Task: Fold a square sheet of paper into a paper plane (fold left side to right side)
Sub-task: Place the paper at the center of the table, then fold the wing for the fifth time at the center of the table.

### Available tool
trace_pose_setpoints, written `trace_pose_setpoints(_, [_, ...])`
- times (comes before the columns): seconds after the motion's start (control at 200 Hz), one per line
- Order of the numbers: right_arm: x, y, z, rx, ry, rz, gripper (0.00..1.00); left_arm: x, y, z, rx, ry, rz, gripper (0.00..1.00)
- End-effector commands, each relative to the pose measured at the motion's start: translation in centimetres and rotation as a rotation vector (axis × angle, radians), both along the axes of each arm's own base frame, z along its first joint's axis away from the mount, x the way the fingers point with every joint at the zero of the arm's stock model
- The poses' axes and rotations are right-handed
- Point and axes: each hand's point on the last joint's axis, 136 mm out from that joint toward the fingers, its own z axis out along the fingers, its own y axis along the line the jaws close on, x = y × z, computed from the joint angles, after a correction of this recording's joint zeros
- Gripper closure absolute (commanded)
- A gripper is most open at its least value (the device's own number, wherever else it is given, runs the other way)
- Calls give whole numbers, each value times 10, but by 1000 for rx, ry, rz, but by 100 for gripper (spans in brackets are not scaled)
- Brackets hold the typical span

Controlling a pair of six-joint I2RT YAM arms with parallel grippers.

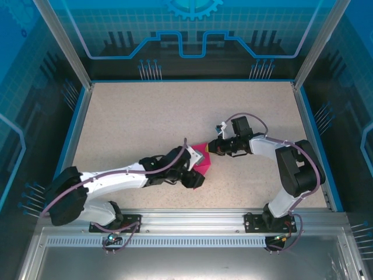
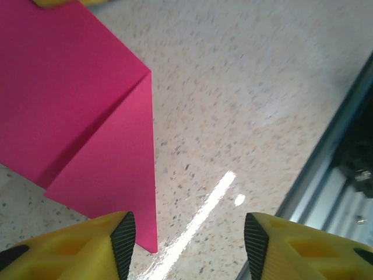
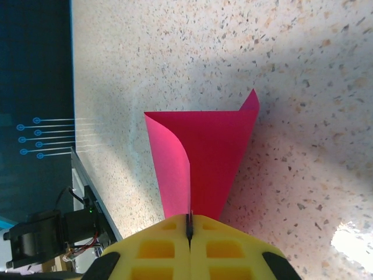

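While the right claw (image 3: 189,220) was pressed together on one narrow end of the square sheet of paper (image 3: 204,151) — already partly folded, with a flap curling up beside the pinch — the left claw (image 2: 189,239) stood spread and held nothing. Seen from above, the sheet lay on the table (image 1: 134,116) between the two claws. Its long axis ran roughly from 12 to 6 o'clock, and the right claw gripped it from about 2 o'clock. From the left wrist, the paper lay toward 10 o'clock of the open jaws, its lowest corner just inside the left finger pad (image 2: 123,242), in view in the gap between the pads. The left claw was the free one and close by, so a left-to-right fold would probably call for it to shift toward 9 o'clock to catch that edge
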Motion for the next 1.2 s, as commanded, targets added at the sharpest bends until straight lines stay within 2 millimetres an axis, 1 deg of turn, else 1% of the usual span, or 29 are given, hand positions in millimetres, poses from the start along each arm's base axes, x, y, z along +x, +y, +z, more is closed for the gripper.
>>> trace_pose_setpoints(0.0, [-7, -3, -2, -69, 76, -44, 100, 11, 5, -8, 131, -80, 52, 40])
trace_pose_setpoints(0.29, [-13, 1, -10, -113, 121, -63, 100, 20, -9, -25, 307, -167, 130, 37])
trace_pose_setpoints(0.295, [-13, 1, -11, -113, 121, -62, 100, 20, -9, -25, 311, -168, 134, 37])
trace_pose_setpoints(0.305, [-7, 4, -4, -105, 103, -64, 100, 20, -8, -26, 319, -170, 139, 37])
trace_pose_setpoints(0.32, [-6, 5, -3, -106, 99, -64, 100, 21, -8, -27, 329, -173, 147, 37])
trace_pose_setpoints(0.39, [-6, 5, -3, -112, 102, -66, 100, 24, -8, -31, 369, -183, 178, 37])
trace_pose_setpoints(0.485, [-6, 5, -3, -116, 106, -68, 100, 27, -3, -38, 443, -196, 221, 37])
trace_pose_setpoints(0.67, [-6, 7, -6, -119, 117, -61, 100, 29, -1, -49, 504, -193, 246, 38])
trace_pose_setpoints(0.8, [-7, 8, -9, -126, 125, -56, 100, 30, -1, -55, 529, -194, 254, 43])
trace_pose_setpoints(1.005, [-7, 9, -14, -140, 131, -49, 100, 29, -4, -65, 530, -179, 253, 56])
trace_pose_setpoints(1.19, [-6, 9, -17, -152, 138, -46, 100, 27, -8, -69, 521, -167, 240, 63])
